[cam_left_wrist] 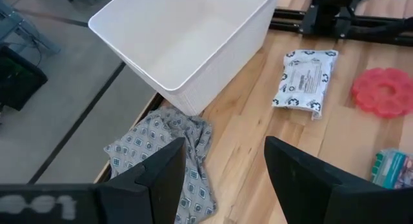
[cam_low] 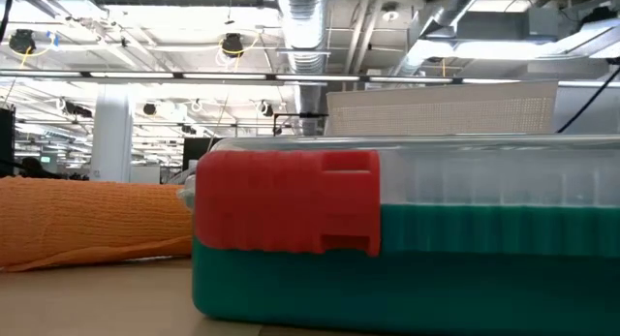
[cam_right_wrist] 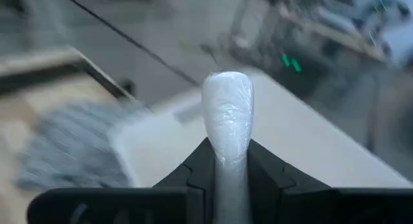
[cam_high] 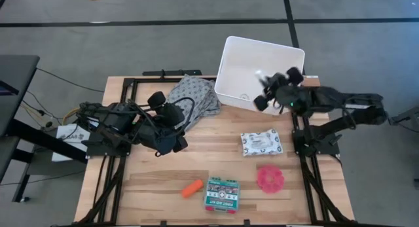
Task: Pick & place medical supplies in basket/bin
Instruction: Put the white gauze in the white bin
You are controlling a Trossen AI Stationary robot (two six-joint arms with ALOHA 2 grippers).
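My right gripper (cam_high: 267, 89) hovers over the white bin (cam_high: 236, 57) at the table's far right, shut on a white roll (cam_right_wrist: 227, 108) in clear wrap. On the wood lie a white patterned pack (cam_high: 260, 142), a pink disc (cam_high: 270, 178), a green first-aid box (cam_high: 222, 193) and an orange tube (cam_high: 192, 188). In the low view the box (cam_low: 417, 259) and the tube (cam_low: 87, 220) fill the foreground. My left gripper (cam_left_wrist: 222, 159) hangs open above the table's left half, with nothing between its fingers. My right gripper pinches the white roll between its two fingers (cam_right_wrist: 264, 166), which lie along it. The roll's near part (cam_right_wrist: 227, 156) sits between them and its rounded free end sticks out past the fingertips. The roll is lifted clear, above the bin.
A grey dotted cloth (cam_high: 193, 96) lies crumpled at the table's far edge, against the bin's left side. The black frame rails (cam_high: 308, 148) run along the table's sides. Bare wood (cam_high: 196, 155) lies between the cloth and the near items.
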